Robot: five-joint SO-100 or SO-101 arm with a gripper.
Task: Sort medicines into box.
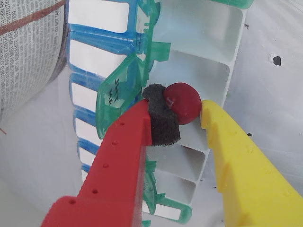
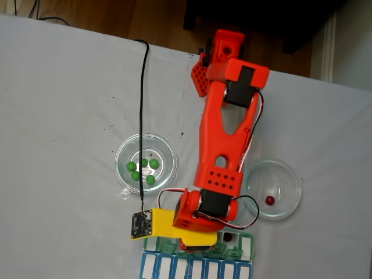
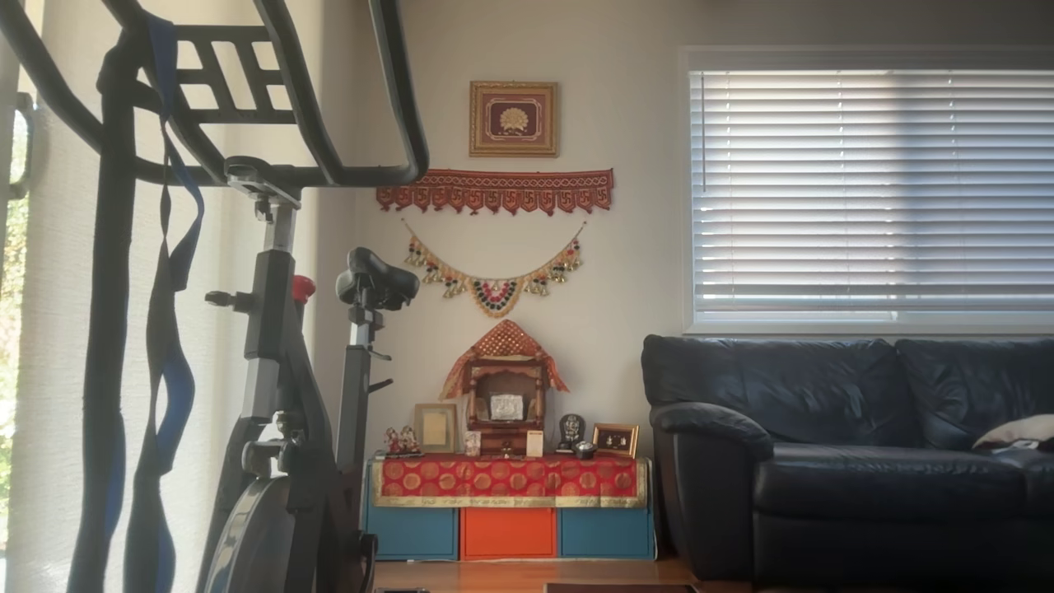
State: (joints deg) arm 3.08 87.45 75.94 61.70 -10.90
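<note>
Wrist view: the gripper (image 1: 182,111), red and yellow fingers, grips a dark red ball (image 1: 183,102) at frame centre, over an open compartment of the green-lidded box (image 1: 208,71).
Fixed view: box (image 2: 241,244) at bottom centre; green balls (image 2: 141,169) in left dish (image 2: 165,148); one red ball (image 2: 269,200) in right dish (image 2: 290,174).
Other view: a room with a sofa (image 3: 848,453).

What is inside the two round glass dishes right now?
In the fixed view, the left dish holds five green balls, partly crossed by a black cable. The right dish holds one dark red ball; the arm covers its left edge.
</note>
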